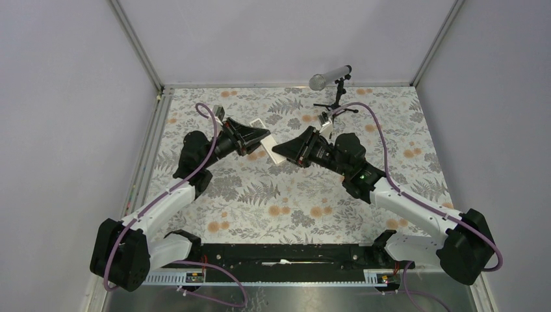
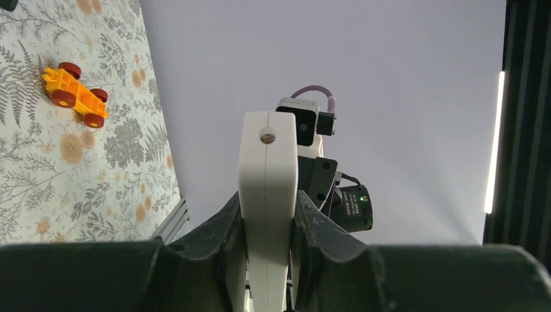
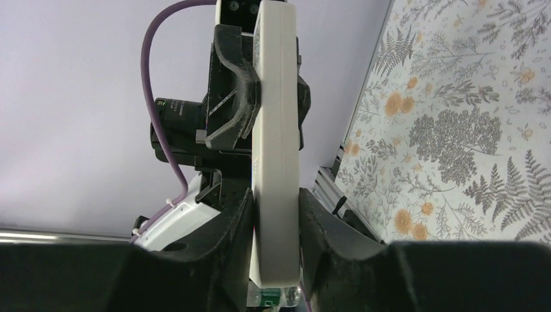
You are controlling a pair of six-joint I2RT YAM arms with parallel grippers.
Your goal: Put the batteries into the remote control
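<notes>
Up in the air over the middle of the table [image 1: 292, 208], the remote control [image 2: 266, 162] is held by both arms at once. The left gripper [image 2: 266, 218] has its jaws squeezed onto one end of the remote, one finger on each flat side. The right gripper [image 3: 276, 201] has its jaws squeezed onto the other end in the same way. Each wrist view shows the remote edge-on, with the other gripper at its far end.

I cannot find the batteries in any view. An orange toy car [image 2: 75, 94] sits on the table, well away from the remote. The small white piece [image 1: 256, 123] just beside the left gripper is the remote's own end, sticking out past the jaws.

I think the step now is getting the remote ready, maybe passing it from one arm to the other. No battery looks loaded yet. Next, one gripper should let go while the other holds on tight, or the remote could drop. The battery slot should face up. Then the free gripper can go and find a battery.
</notes>
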